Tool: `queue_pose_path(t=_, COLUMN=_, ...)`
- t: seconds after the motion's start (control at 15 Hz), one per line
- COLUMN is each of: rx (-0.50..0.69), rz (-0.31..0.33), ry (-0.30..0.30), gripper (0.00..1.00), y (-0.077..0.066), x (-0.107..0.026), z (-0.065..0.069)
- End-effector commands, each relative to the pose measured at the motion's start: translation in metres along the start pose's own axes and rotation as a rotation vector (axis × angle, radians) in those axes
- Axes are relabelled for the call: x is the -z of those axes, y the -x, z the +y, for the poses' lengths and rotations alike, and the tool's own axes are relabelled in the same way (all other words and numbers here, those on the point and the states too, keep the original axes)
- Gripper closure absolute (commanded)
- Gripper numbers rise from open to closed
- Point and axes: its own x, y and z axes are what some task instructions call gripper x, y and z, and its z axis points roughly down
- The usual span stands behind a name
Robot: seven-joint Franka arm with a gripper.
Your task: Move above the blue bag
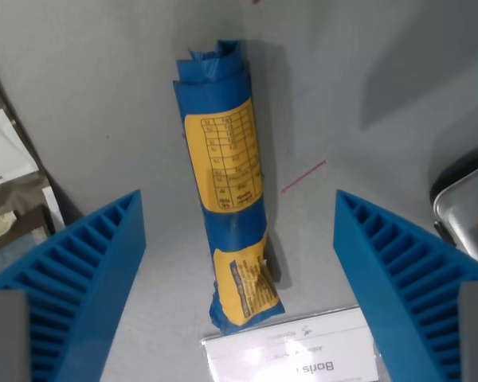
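Note:
A blue bag, rolled into a long tube with yellow labels, lies on the grey surface in the middle of the wrist view, running from the top centre down toward the bottom. My gripper is open above it, with one blue ribbed finger at the wrist view's left and the other finger at the wrist view's right. The bag's lower part lies between the two fingers. Nothing is held.
A white label card lies at the bottom edge, just below the bag. Paper packets lie at the wrist view's left. A metal container sits at the right edge. A thin red line marks the surface.

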Motion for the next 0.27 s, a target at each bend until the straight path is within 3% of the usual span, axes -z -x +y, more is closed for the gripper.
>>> queue_pose_path(t=0.07, rx=0.042, rz=0.071, ry=0.078, gripper=0.00, y=0.0060, x=-0.0036, z=-0.0027)
queue_pose_path(t=0.27, rx=0.038, rz=0.072, ry=0.079, gripper=0.00, y=0.0061, x=-0.0041, z=-0.0030)
